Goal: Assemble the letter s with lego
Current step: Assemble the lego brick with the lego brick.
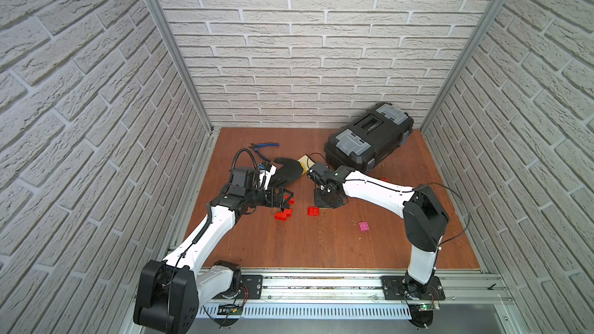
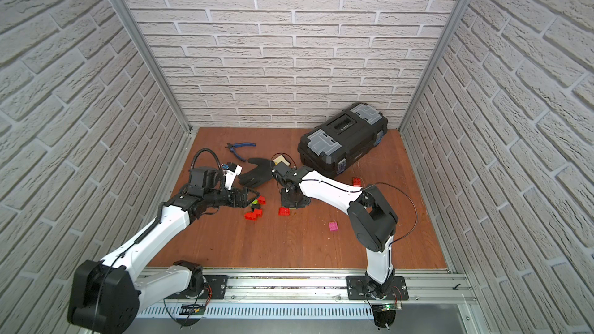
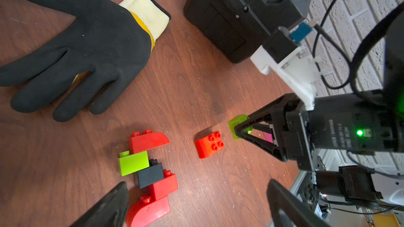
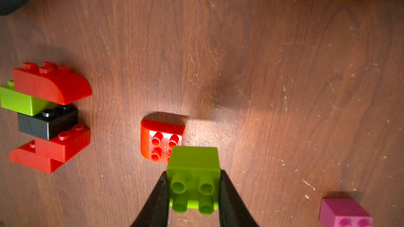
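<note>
A partly built lego stack (image 3: 150,171) of red, lime green and black bricks lies on its side on the wooden table; it also shows in both top views (image 1: 283,215) (image 2: 254,214). My left gripper (image 3: 196,184) hovers open just beside it, with nothing between its fingers. My right gripper (image 4: 193,172) is shut on a lime green brick (image 4: 192,160), held low over the table with its studs toward the wrist. A loose red brick (image 4: 161,140) (image 1: 312,211) sits studs up right beside the held one.
A pink brick (image 1: 364,226) lies alone toward the right. Another red brick (image 2: 356,181) sits by the black toolbox (image 1: 369,136) at the back right. A black glove (image 1: 286,171) and blue-handled pliers (image 1: 262,149) lie behind the grippers. Brick-pattern walls enclose three sides.
</note>
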`<action>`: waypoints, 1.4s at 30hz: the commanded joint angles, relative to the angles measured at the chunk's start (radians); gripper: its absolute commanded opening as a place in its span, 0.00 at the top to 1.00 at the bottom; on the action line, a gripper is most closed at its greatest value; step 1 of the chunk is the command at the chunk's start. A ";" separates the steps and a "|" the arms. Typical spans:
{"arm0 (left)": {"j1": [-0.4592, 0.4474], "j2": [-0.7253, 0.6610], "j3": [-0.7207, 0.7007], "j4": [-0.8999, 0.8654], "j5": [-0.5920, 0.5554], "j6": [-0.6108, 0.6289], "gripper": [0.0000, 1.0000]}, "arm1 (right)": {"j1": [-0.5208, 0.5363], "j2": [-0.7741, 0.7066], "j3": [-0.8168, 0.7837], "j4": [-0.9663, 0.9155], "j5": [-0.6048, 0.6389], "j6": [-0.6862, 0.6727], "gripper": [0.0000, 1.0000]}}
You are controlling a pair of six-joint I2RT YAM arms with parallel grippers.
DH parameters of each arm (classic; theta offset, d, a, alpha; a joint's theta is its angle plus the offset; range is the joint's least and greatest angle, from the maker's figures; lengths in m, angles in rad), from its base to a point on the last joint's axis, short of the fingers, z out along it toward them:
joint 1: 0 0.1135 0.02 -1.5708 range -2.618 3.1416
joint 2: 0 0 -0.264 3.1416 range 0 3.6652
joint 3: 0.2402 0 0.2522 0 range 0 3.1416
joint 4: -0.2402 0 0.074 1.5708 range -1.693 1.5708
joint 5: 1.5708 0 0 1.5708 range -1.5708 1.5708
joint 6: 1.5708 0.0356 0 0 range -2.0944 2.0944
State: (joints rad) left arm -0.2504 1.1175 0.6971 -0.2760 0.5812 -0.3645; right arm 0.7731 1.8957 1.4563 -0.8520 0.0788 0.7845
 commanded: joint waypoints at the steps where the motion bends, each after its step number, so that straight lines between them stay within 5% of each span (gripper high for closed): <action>1: 0.010 -0.015 -0.013 0.034 0.006 -0.010 0.02 | 0.019 0.021 0.031 -0.024 -0.006 -0.002 0.69; 42: 0.013 -0.018 -0.015 0.036 0.030 -0.015 0.02 | 0.050 0.124 0.009 0.010 0.022 0.126 0.70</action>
State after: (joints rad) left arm -0.2440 1.1172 0.6941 -0.2760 0.5934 -0.3717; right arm 0.8116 1.9846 1.4780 -0.8379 0.0845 0.8944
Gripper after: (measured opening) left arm 0.982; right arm 0.348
